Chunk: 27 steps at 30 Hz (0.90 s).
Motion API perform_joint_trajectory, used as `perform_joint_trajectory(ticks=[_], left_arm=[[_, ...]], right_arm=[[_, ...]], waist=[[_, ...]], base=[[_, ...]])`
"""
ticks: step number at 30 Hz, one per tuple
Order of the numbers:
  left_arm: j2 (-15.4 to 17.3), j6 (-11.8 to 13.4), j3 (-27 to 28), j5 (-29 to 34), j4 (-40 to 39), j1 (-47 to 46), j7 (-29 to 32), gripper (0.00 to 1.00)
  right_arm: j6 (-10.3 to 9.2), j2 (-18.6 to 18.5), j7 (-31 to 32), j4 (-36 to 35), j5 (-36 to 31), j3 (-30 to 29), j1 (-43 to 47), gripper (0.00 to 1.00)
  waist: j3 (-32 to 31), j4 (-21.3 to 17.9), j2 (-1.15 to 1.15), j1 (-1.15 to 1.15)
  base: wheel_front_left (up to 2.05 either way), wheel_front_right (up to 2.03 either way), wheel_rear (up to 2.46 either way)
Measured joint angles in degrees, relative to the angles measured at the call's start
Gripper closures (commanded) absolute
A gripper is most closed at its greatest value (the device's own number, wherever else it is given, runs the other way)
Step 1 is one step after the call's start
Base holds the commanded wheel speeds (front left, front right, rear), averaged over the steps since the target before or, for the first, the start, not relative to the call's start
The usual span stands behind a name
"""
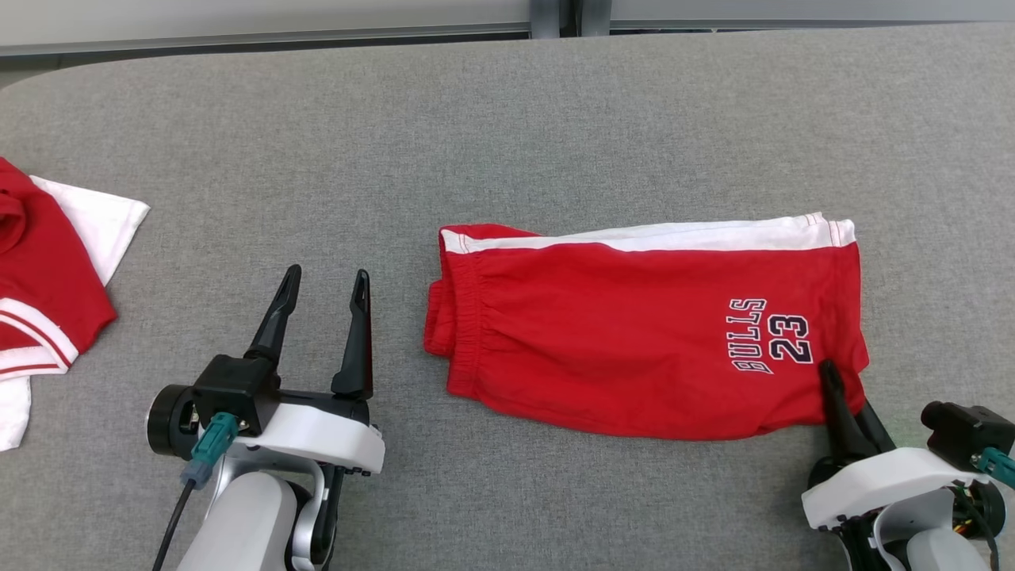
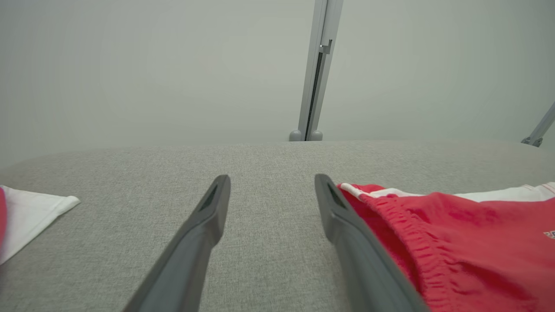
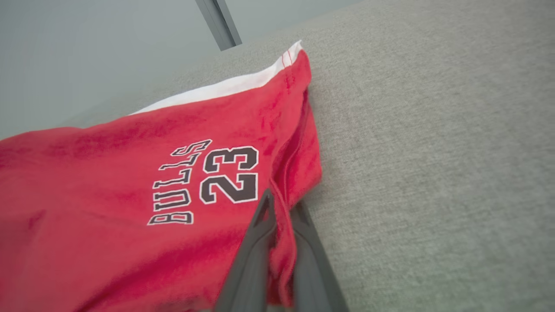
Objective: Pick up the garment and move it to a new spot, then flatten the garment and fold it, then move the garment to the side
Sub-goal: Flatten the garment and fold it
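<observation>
Shorts (image 1: 626, 333) hem pinched by right gripper (image 1: 842, 388), left gripper (image 1: 327, 287) beside waistband

A red and white piece of clothing (image 1: 47, 277) is laid at the frame's left edge on the grey fabric tabletop (image 1: 555, 135). A grey post (image 1: 547, 16) is seen at top centre.

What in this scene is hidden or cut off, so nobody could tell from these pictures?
- Head view: the red and white garment at the left runs off the edge, so its type is unclear.
- Right wrist view: the right gripper pinches the red shorts; cloth hides how many layers it holds.
- Left wrist view: the red shorts run past the right edge.
</observation>
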Motion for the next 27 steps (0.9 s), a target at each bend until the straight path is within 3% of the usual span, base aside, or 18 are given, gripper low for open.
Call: perform_joint_trajectory(ticks=[8, 15, 27], left_arm=[[0.27, 0.26, -0.18, -0.10, -0.18, -0.07, 0.09, 0.00], [0.40, 0.56, -0.27, -0.37, -0.49, -0.13, 0.08, 0.00], [-0.16, 0.57, -0.96, -0.63, -0.33, -0.84, 0.05, 0.00]], right_arm=[[-0.09, -0.62, 3.48, -6.81, -1.11, 3.53, -2.64, 1.00], [-0.09, 0.18, 8.51, -14.52, -1.52, 15.79, -10.32, 1.00], [-0.09, 2.54, 9.81, -3.86, 4.45, 35.99, -16.72, 1.00]], waist=[[-0.14, -0.09, 0.00, 0.00], [-0.49, -0.04, 0.00, 0.00], [-0.28, 3.92, 0.00, 0.00]], base=[[0.00, 0.00, 0.00], [0.00, 0.00, 0.00], [0.00, 0.00, 0.00]])
